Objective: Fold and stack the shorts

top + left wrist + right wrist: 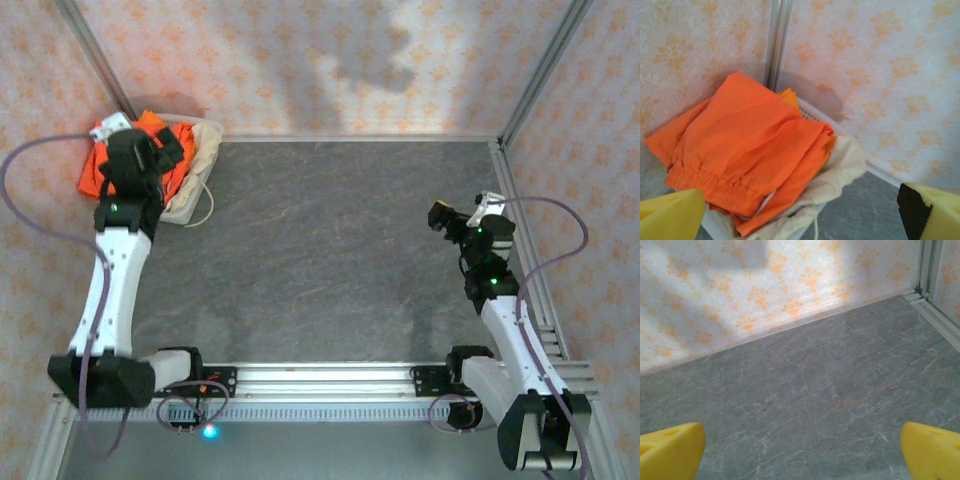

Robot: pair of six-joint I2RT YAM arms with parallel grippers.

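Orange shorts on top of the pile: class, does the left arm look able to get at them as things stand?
Probably yes. The left gripper is open and faces the orange shorts, which lie uppermost in the basket with nothing across them.

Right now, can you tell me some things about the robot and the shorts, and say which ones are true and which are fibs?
1. Orange shorts lie on top of the pile in the basket. True.
2. The left hand is squeezing the orange shorts. False: its fingers are spread wide open and it grips nothing.
3. The right hand is open over bare table. True.
4. The cream shorts are folded neatly in the middle of the table. False: they are crumpled in the basket, under the orange shorts, in the far left corner.
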